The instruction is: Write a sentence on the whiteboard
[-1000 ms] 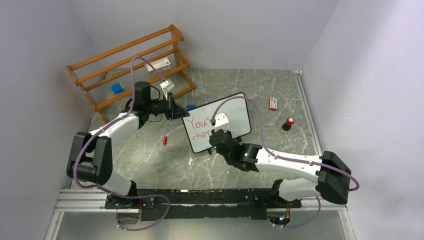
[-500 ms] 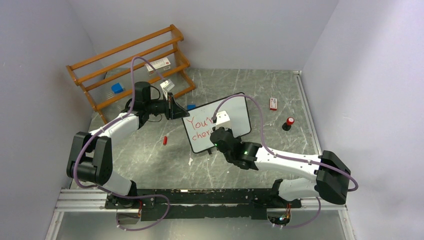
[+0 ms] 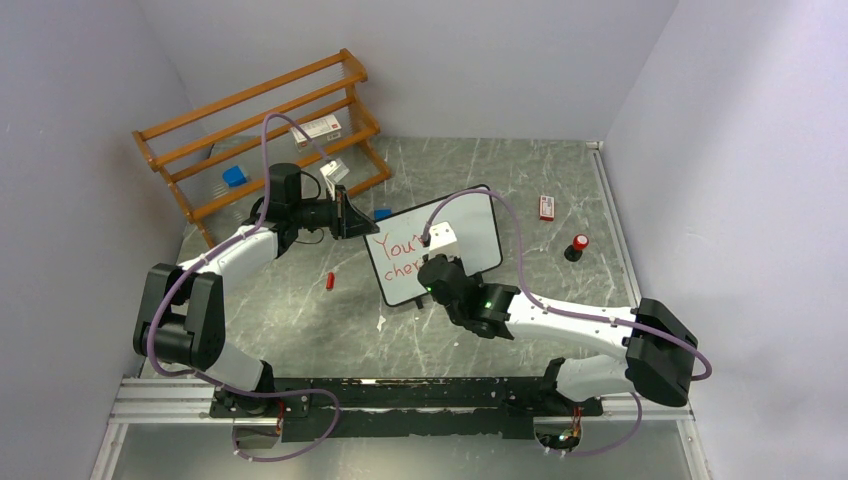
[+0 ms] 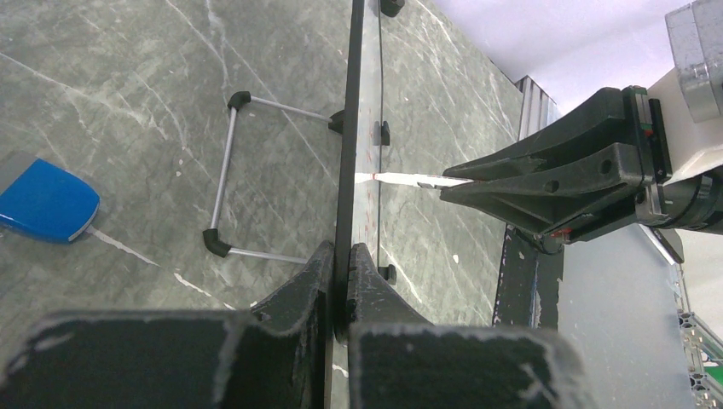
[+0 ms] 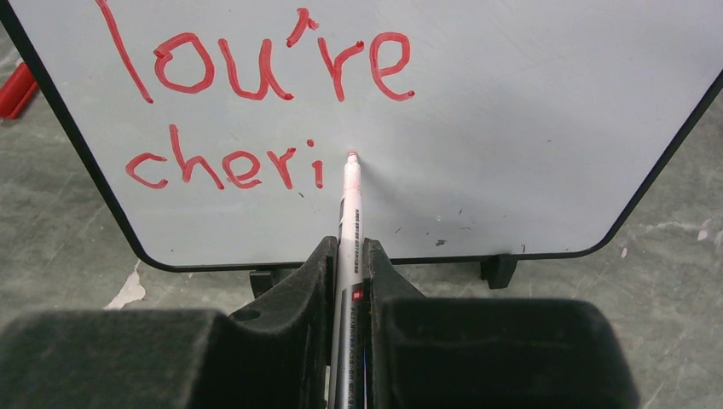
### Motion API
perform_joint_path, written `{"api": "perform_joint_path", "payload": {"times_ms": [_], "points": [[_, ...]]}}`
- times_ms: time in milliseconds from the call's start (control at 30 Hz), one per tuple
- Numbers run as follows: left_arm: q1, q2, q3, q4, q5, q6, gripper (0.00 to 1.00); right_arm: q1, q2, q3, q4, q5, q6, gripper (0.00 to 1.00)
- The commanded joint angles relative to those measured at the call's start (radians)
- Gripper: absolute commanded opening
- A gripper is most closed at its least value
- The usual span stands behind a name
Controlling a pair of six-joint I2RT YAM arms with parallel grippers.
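Left fingers [image 4: 298, 294] pinch the whiteboard [image 5: 529, 102] edge, right fingers [image 5: 303, 290] squeeze a marker [image 5: 349, 204], tip touching right after the red lettering [image 5: 256, 72] "cheri".

The left arm [image 3: 235, 255] rose from the near edge, its elbow up by the left edge and its forearm angling toward the table's middle. The left gripper [image 4: 341, 256] was closed, pinching the whiteboard [image 3: 472, 228] by its frame. The right arm [image 3: 570, 320] stretched low from the near-right corner toward the middle. The right gripper [image 5: 347, 249] clamped a marker [image 5: 349, 196] between closed fingers, pointing toward the far edge.
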Motion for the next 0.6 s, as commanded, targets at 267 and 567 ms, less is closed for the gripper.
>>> {"api": "perform_joint_path", "payload": {"times_ms": [267,567], "points": [[-0.024,0.055,-0.022,-0.1,-0.079,0.077,0.05,-0.009,-0.003,-0.008,0.075,-0.026,-0.027,0.0],[-0.024,0.057,-0.02,-0.102,-0.079,0.078,0.05,-0.008,-0.008,-0.014,0.042,-0.044,-0.017,0.0]]}}
